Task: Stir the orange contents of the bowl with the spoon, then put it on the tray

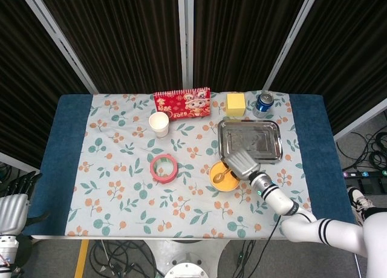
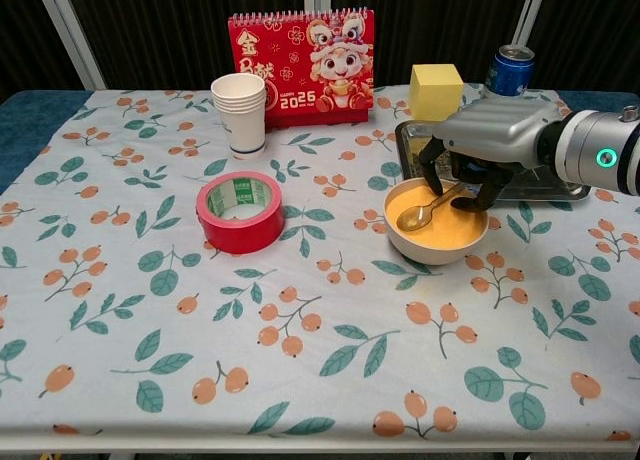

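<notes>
A white bowl (image 2: 437,242) of orange contents (image 2: 445,223) stands just in front of the metal tray (image 2: 415,145). A gold spoon (image 2: 414,217) lies in it, its handle leaning up to the right over the rim. My right hand (image 2: 495,130) hovers over the bowl's far right side, fingers (image 2: 431,172) pointing down on either side of the spoon handle, apart from it. In the head view the hand (image 1: 242,163) covers the bowl's (image 1: 219,176) right rim, below the tray (image 1: 242,136). My left hand (image 1: 12,210) hangs off the table's left edge, its fingers in view.
A red tape roll (image 2: 240,212) lies left of the bowl. Behind stand a stack of paper cups (image 2: 239,113), a red calendar (image 2: 302,60), a yellow block (image 2: 437,90) and a blue can (image 2: 510,68) at the tray's far side.
</notes>
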Motion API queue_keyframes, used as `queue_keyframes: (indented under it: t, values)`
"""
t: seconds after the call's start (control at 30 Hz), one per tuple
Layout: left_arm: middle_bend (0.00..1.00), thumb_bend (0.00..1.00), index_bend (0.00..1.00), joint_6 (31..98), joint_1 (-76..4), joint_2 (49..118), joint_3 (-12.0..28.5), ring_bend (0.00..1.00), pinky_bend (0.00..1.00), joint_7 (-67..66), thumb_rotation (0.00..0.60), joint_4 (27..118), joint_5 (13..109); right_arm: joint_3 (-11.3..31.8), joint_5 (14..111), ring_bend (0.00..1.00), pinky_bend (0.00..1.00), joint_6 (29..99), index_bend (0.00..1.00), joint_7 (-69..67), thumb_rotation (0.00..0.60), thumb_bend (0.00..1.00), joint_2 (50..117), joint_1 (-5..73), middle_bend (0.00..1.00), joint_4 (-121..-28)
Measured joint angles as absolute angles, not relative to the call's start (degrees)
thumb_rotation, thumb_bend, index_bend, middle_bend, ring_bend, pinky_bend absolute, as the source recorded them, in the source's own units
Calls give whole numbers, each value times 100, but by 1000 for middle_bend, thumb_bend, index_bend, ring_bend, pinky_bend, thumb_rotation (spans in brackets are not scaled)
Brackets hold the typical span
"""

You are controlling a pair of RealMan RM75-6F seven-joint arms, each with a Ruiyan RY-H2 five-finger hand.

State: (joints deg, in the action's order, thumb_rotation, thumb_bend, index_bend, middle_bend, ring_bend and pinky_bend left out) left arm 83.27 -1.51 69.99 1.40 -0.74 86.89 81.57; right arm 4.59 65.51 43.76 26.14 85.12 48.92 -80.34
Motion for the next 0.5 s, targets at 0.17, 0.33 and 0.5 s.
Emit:
queue_keyframes:
  t: [0.17, 0.33, 0.5]
  values:
    - [179, 142, 185, 8321, -149, 7007, 139, 119, 125, -30, 600, 8664, 8156, 456, 6491, 903, 1000, 4368, 534, 2659, 600, 327, 8552, 4923, 911, -7998]
    - [178, 142, 185, 8313, -150, 7019, 137, 119, 125, 11, 600, 8638, 8160, 448, 6460, 904, 1000, 4370, 568, 2700, 600, 340, 8585, 4948, 914, -7961]
    - [178, 142, 185, 8306, -145, 7027, 133, 119, 125, 48, 600, 8613, 8157, 442, 6487, 909, 1000, 4415, 617, 2732, 600, 392, 8591, 4963, 919, -7967]
